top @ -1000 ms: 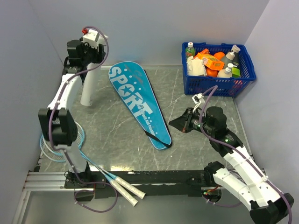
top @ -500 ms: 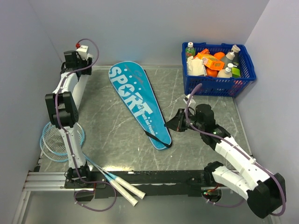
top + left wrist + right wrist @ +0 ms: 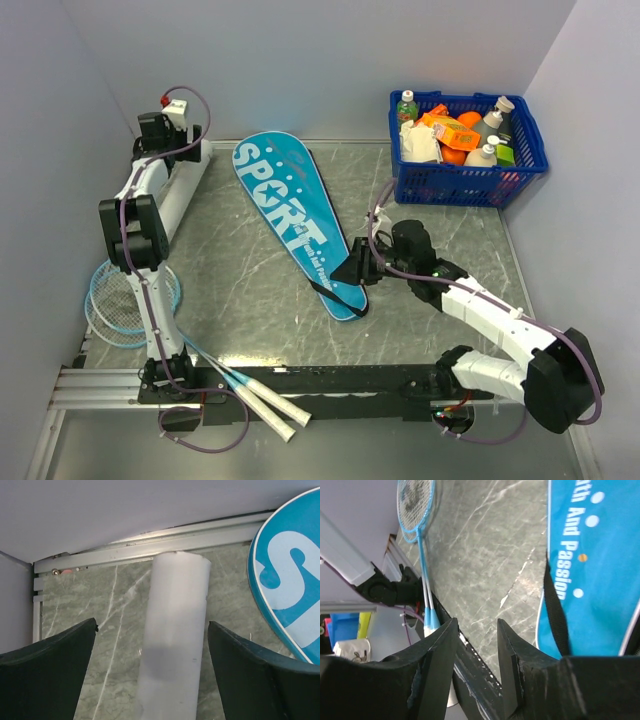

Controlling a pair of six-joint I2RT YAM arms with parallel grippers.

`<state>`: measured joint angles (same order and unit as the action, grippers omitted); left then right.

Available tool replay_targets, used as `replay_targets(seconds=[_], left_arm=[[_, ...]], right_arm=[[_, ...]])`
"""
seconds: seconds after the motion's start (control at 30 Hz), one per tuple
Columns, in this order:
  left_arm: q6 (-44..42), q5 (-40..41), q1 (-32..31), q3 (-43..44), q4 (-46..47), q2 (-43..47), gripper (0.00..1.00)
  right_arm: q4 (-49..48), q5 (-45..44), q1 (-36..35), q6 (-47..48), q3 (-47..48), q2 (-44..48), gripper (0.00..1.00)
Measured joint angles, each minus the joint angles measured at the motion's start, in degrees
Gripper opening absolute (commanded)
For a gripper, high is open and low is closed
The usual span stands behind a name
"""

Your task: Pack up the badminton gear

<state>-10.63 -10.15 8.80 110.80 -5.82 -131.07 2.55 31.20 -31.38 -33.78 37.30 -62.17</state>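
The teal SPORT bag (image 3: 295, 220) lies flat in the middle of the table, with a black strap (image 3: 555, 605) at its narrow near end. Two light-blue rackets (image 3: 125, 298) lie at the left front, their white handles (image 3: 272, 402) over the table's front rail. My right gripper (image 3: 352, 272) hovers low at the bag's narrow end, jaws partly open (image 3: 477, 625) with nothing between them. My left gripper (image 3: 152, 625) is at the back left, wide open over a white tube (image 3: 175, 635) lying on the table, fingers apart from it on both sides.
A blue basket (image 3: 470, 185) full of bottles and cartons stands at the back right. The white tube (image 3: 185, 190) lies along the left side near the back rail (image 3: 150, 545). Walls close in the left, back and right.
The white tube, tilted up a second ago, now lies on the table and my left gripper has opened wide off it. My right gripper moved left to the bag's narrow end and opened.
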Motion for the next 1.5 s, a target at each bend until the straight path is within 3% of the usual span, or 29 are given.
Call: replay_targets(seconds=[0.27, 0.47, 0.73, 0.87, 1.13, 1.5], left_arm=[[1.84, 0.96, 0.0, -4.2, 2.84, 3.17, 0.96], [9.31, 1.79, 0.0, -10.58, 5.42, 12.81, 0.97], [25.24, -3.37, -0.11, -18.23, 6.99, 37.99, 0.96], [28.28, -7.13, -2.91, -22.99, 6.75, 52.33, 0.97], [34.53, -17.11, -7.28, -42.95, 3.13, 79.91, 0.96], [40.06, -26.03, -8.63, -50.97, -1.81, 92.5, 0.97]], right_arm=[[0.94, -0.26, -4.02, 2.4, 3.85, -1.14, 0.47], [5.31, -0.39, -10.73, 9.29, 13.66, -7.37, 0.53], [10.08, -1.18, -21.99, 17.46, 27.45, -26.25, 0.58], [13.29, -3.02, -27.08, 19.8, 32.7, -34.27, 0.64], [15.63, -5.03, -33.18, 21.4, 41.38, -44.44, 0.65], [10.88, 0.31, -35.67, 16.61, 46.75, -56.68, 0.66]])
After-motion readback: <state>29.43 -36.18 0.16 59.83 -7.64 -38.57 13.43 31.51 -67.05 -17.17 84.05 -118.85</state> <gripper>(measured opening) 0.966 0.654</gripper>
